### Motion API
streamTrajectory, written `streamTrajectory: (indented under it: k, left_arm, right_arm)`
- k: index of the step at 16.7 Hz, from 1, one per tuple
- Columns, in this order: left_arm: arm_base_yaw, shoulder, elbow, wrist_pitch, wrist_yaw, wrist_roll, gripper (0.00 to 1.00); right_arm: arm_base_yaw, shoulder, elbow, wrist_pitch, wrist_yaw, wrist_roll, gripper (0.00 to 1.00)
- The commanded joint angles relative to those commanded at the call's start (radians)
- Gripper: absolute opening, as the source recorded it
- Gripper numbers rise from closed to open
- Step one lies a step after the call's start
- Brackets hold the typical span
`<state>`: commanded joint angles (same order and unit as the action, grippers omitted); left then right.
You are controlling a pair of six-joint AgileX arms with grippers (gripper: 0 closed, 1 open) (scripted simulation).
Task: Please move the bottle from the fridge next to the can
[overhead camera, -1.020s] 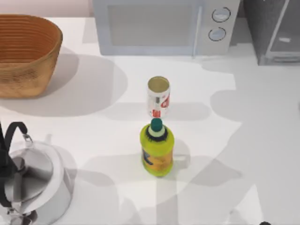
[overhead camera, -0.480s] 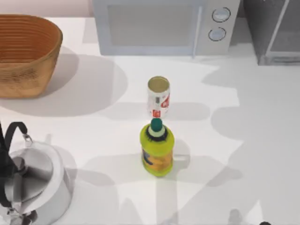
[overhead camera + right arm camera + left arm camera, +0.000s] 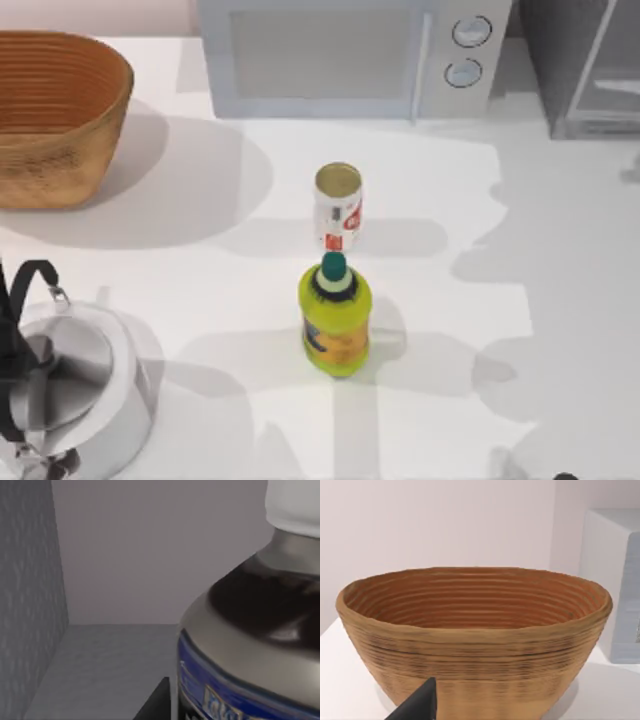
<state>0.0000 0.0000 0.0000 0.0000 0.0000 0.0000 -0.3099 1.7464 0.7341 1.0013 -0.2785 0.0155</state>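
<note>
Right wrist view: bottle (image 3: 250, 645) looms close inside fridge (image 3: 35, 605), white cap up top, blue label below silver-grey shoulder, standing on grey shelf. Dark fingertip (image 3: 157, 700) of right gripper just beside bottle; grip state — cannot tell. Top view: fridge (image 3: 585, 65) at table's far right corner, can (image 3: 338, 208) mid-table, yellow-green bottle (image 3: 335, 318) just in front of it. Left wrist view: basket (image 3: 475, 635) ahead, left gripper's dark fingertip (image 3: 417, 707) visible, grip unclear.

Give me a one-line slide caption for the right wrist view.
Right wrist camera close on the bottle, white cap up, standing inside the fridge on its grey floor.
</note>
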Motion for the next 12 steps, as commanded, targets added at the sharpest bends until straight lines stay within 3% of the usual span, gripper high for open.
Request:
streamTrajectory:
  k: [7, 12]
  left_arm:
    - [0.000, 0.000, 0.000, 0.000, 0.000, 0.000, 1.00]
    - [0.000, 0.000, 0.000, 0.000, 0.000, 0.000, 1.00]
  right_arm:
    - [0.015, -0.006, -0.017, 0.015, 0.010, 0.001, 0.00]
    - [0.219, 0.086, -0.024, 0.111, 0.218, -0.002, 0.00]
